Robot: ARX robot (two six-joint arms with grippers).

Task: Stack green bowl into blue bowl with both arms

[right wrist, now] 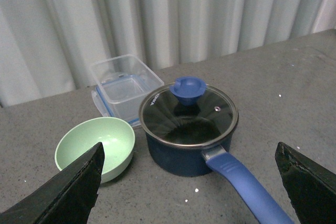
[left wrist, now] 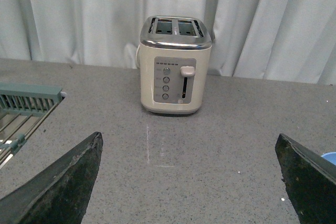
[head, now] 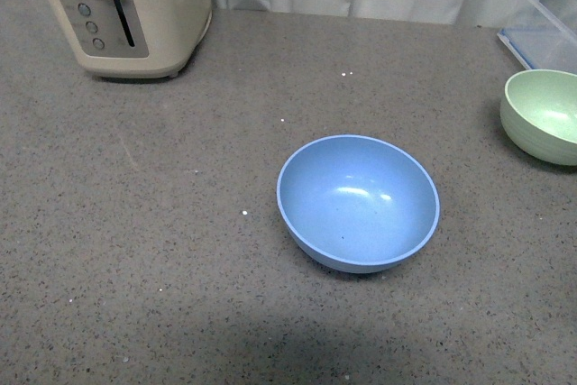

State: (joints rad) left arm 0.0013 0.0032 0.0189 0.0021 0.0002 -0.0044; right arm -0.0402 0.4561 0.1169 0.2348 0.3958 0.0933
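The blue bowl (head: 358, 202) sits upright and empty near the middle of the grey counter in the front view; a sliver of it (left wrist: 329, 157) shows by one finger in the left wrist view. The green bowl (head: 544, 115) stands upright at the counter's right edge, partly cut off; it also shows in the right wrist view (right wrist: 96, 148), empty. Neither arm shows in the front view. My left gripper (left wrist: 189, 177) is open over bare counter. My right gripper (right wrist: 189, 179) is open, one finger beside the green bowl, holding nothing.
A cream toaster (head: 126, 8) stands at the back left and shows in the left wrist view (left wrist: 175, 64). A dark blue saucepan with glass lid (right wrist: 189, 129) and long blue handle sits beside the green bowl. A clear plastic box (right wrist: 125, 85) lies behind them. A dish rack (left wrist: 23, 114) shows beside the counter.
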